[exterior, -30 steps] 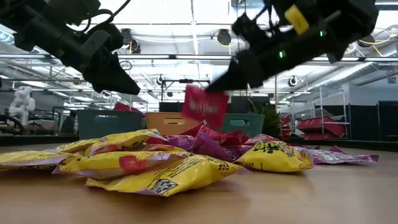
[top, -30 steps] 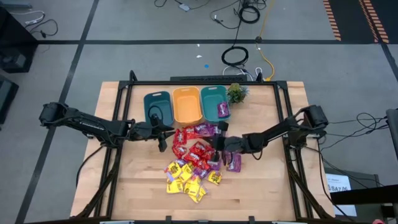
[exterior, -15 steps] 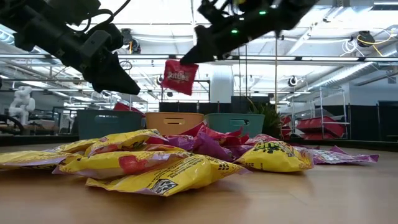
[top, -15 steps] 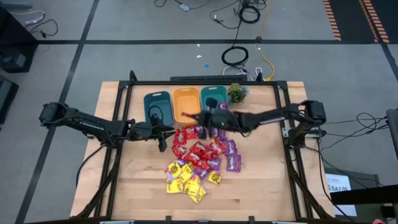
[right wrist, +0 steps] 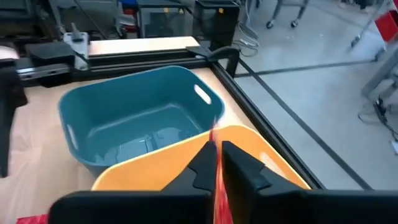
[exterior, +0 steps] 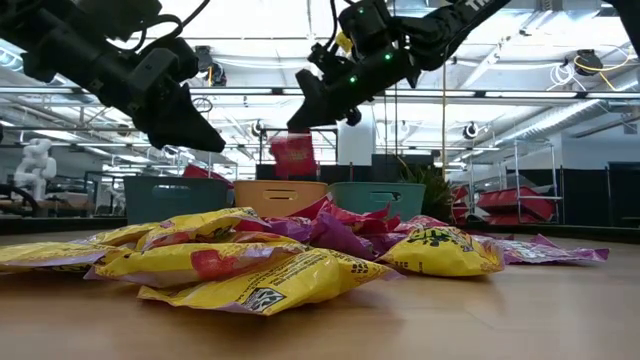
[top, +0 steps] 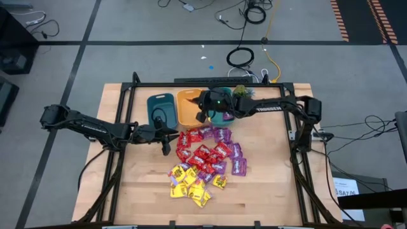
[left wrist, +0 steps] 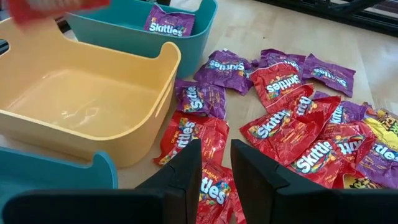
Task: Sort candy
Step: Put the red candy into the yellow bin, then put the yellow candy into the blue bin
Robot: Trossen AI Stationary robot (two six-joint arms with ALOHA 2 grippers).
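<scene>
- Since a moment ago, right gripper (top: 202, 114) has carried its pinched red candy packet (exterior: 293, 155) over orange bin (top: 189, 109).
- Teal bins (top: 160, 108) flank it.
- Left gripper (top: 166, 141) waits, slightly open, beside candy pile (top: 203, 159).

Teal bins (top: 160, 108) flank orange bin (top: 189, 107)

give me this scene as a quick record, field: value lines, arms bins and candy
right gripper: over the orange bin, shut on a red candy packet
left gripper: open, empty, beside the candy pile
orange bin: empty
far teal bin: one purple packet
near teal bin: empty
candy pile: red, purple and yellow packets on the table
</scene>
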